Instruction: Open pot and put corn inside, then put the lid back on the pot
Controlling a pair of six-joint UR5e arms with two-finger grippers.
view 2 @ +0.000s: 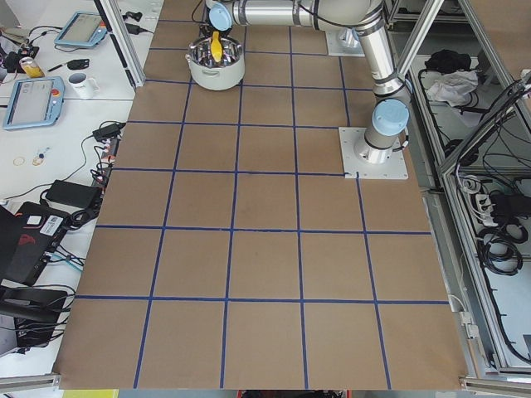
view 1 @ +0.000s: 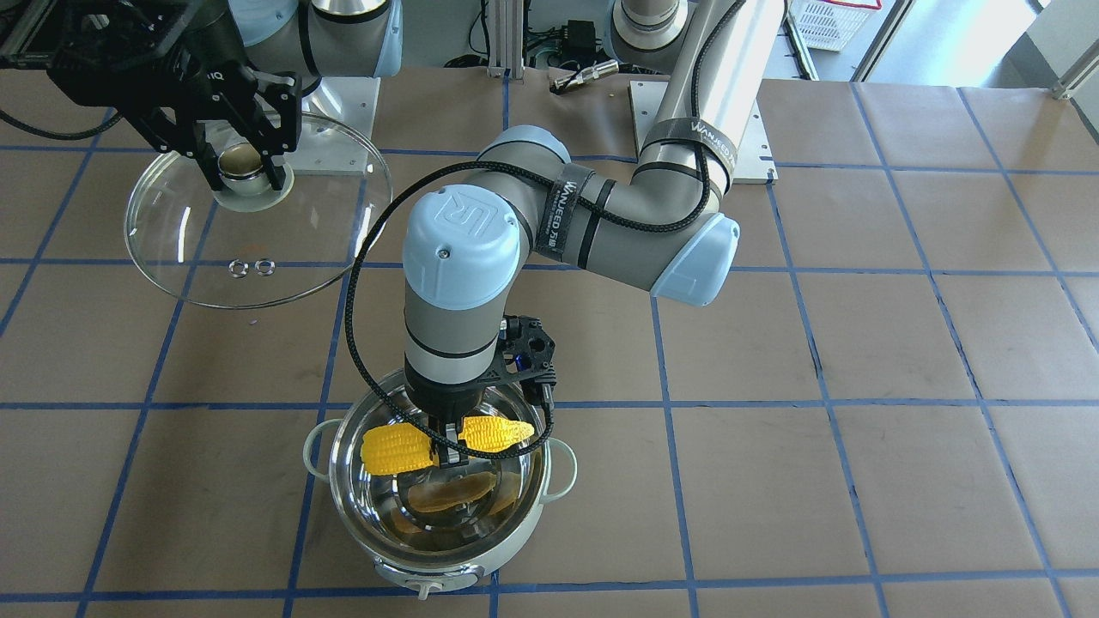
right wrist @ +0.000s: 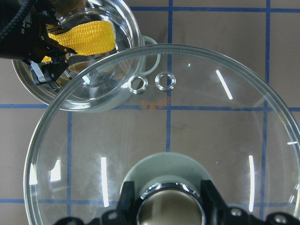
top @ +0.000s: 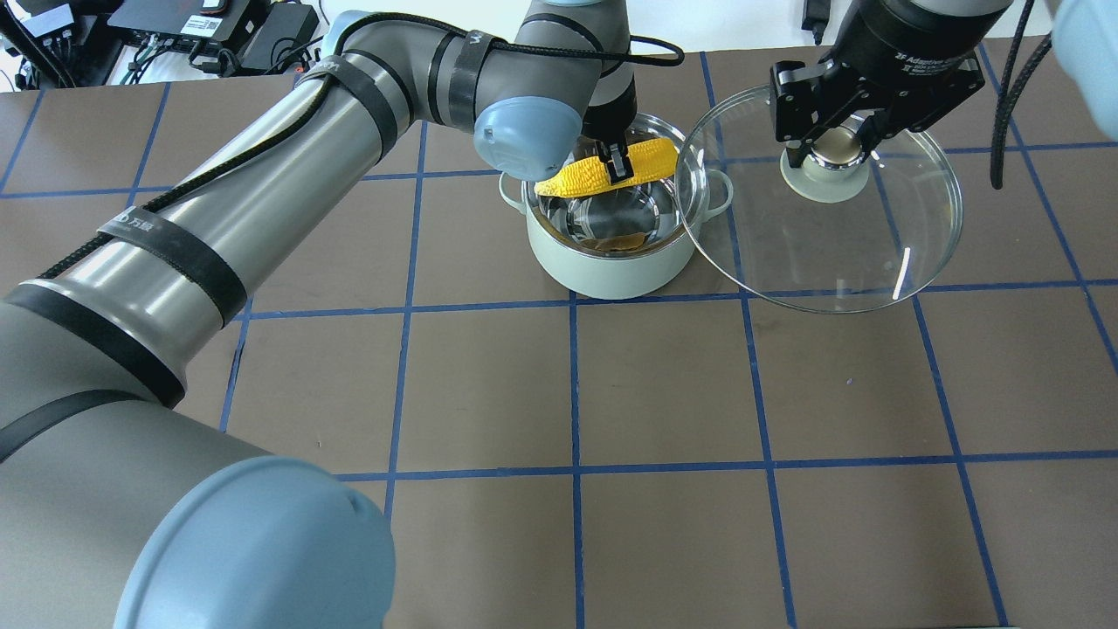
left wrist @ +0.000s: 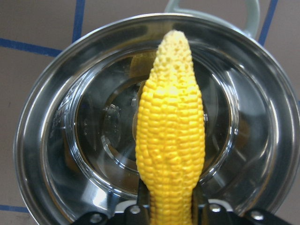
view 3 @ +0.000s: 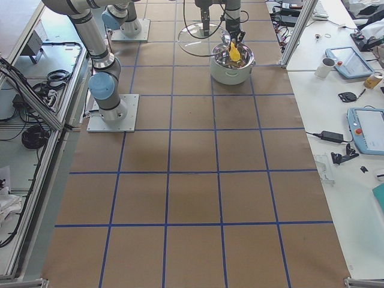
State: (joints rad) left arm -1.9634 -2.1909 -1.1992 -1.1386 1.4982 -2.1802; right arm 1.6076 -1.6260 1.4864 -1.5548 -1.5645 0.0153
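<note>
pot (top: 611, 271): glossy mint shell — mirror-steel inside | lid (top: 830, 253): clear glass, shiny metal knob (right wrist: 169, 208) | corn (left wrist: 171, 140): bumpy, matt yellow

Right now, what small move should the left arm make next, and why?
Probably lower the left gripper slightly and open it: the corn hangs clamped over the open pot, clear of its steel bottom, while the right gripper holds the lid aside.

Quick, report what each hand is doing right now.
Left hand: closed on the corn, above the open pot.
Right hand: closed on the knob of the lid, held off the pot.
</note>
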